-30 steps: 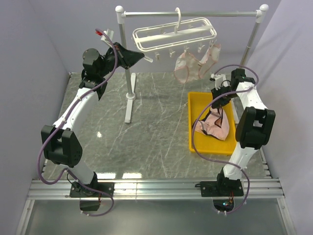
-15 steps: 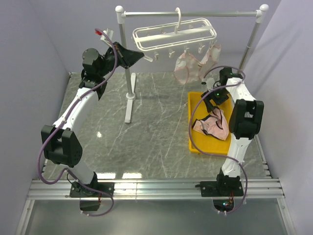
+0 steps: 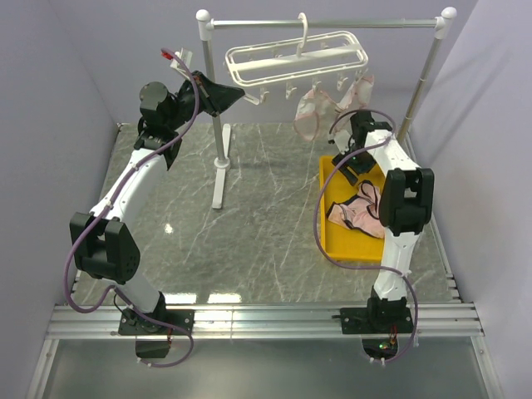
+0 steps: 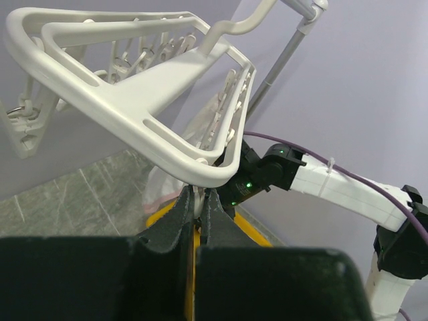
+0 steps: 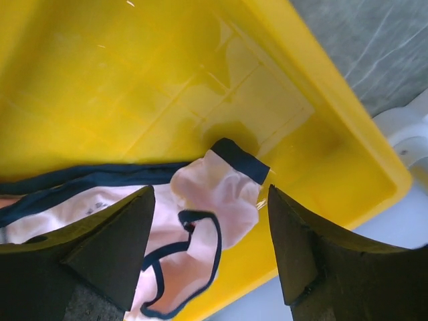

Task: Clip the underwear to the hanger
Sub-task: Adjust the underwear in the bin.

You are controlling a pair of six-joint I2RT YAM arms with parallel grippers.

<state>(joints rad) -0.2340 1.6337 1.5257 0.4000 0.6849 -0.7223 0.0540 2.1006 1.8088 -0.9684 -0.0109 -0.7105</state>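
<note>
The white hanger [image 3: 295, 56] hangs by its hook from the rail, and two pale pink underwear [image 3: 312, 114] dangle from clips at its right end. My left gripper [image 3: 239, 96] is shut on a white clip tab under the hanger's [image 4: 134, 107] left end, fingers [image 4: 175, 217] pinched together. More pink underwear with navy trim [image 3: 359, 213] lies crumpled in the yellow tray [image 3: 326, 179]. My right gripper [image 3: 349, 165] hovers just above this trimmed underwear [image 5: 214, 194], open [image 5: 210, 247], its jaws wide on either side and holding nothing.
The grey rail stand [image 3: 324, 23] with white ball ends spans the back; its left pole [image 3: 223, 141] stands on the marble table [image 3: 266, 224]. The yellow tray's wall [image 5: 334, 120] is close to my right fingers. Purple walls close in on both sides.
The right arm has swung left toward the tray's back end and its jaws have opened. The trimmed underwear still lies much as it did in the tray. The left arm has not moved.
</note>
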